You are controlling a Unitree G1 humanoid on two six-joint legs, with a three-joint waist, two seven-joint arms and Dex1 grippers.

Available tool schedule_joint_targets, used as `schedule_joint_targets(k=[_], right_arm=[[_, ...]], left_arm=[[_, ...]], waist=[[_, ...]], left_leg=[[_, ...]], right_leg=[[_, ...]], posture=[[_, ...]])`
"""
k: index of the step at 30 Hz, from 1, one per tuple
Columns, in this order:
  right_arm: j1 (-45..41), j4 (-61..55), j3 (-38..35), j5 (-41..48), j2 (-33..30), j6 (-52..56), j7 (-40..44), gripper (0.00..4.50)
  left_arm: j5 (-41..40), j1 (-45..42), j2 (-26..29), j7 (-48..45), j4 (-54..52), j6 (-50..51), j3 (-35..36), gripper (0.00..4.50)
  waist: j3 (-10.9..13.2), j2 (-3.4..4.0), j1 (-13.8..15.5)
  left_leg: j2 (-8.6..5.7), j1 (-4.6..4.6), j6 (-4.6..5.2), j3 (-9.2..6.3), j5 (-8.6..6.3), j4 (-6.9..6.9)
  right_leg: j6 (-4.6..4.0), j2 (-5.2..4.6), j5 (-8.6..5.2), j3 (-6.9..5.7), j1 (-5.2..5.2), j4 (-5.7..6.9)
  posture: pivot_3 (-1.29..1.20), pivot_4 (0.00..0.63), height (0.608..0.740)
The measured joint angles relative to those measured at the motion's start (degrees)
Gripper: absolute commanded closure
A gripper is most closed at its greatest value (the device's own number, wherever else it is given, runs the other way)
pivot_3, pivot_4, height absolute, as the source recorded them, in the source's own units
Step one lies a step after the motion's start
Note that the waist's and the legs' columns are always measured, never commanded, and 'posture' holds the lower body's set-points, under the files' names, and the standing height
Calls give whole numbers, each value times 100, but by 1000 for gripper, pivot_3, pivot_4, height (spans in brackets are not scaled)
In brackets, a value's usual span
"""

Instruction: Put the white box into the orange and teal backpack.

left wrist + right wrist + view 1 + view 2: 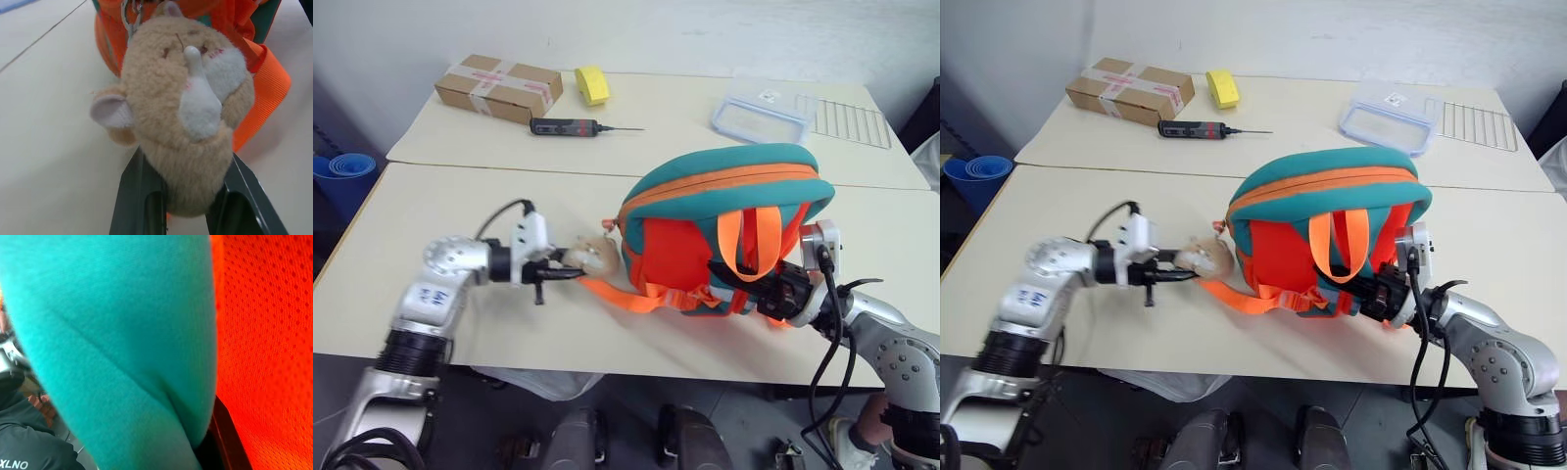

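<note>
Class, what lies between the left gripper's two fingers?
The backpack's tan plush charm sits between the left gripper's fingers, seen in the left wrist view.

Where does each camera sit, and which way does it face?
Left and right eye views: on the head, looking forward and down at the table and the backpack, both arms in view.
Left wrist view: along the left hand, shut on the plush charm.
Right wrist view: pressed against backpack fabric.
Shared: the backpack.

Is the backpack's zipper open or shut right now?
Shut, as far as shows: the orange zipper band runs unbroken across the backpack, with no gap into the inside. The zipper's ends are hidden.
</note>
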Motion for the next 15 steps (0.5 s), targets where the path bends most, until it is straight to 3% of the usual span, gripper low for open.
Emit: schedule_joint_targets(k=[4,8,11,15], right_arm=[[120,-35,-65,17,0,-10,-16,4500],[286,-172,-67,-176,14,-282,66,4500],[336,-182,-67,-722,-33,-847,218,3548],[803,-334,-179,-1318,-575,-1427,806,2123]], left_arm=[[320,161,-123,35,44,-367,-196,3914],[297,425,-85,39,-83,-375,-149,2682],[72,566,152,47,-297,-82,195,1690],[-530,945,634,22,-848,635,951,352]], waist=[[0,0,1],[0,0,-2],[0,0,-7],[1,2,-9]], left_leg=[[1,3,0,1,0,-2],[2,4,0,-1,-1,-3],[2,4,-2,-1,-2,-3],[2,4,-3,-2,-4,-13]], right_leg=[[0,-2,0,6,1,-1],[0,-5,0,7,1,-2],[0,-5,0,7,0,-5],[0,-5,0,7,-2,-5]], posture=[[0,150,740],[0,150,740],[0,150,740],[0,150,740]])
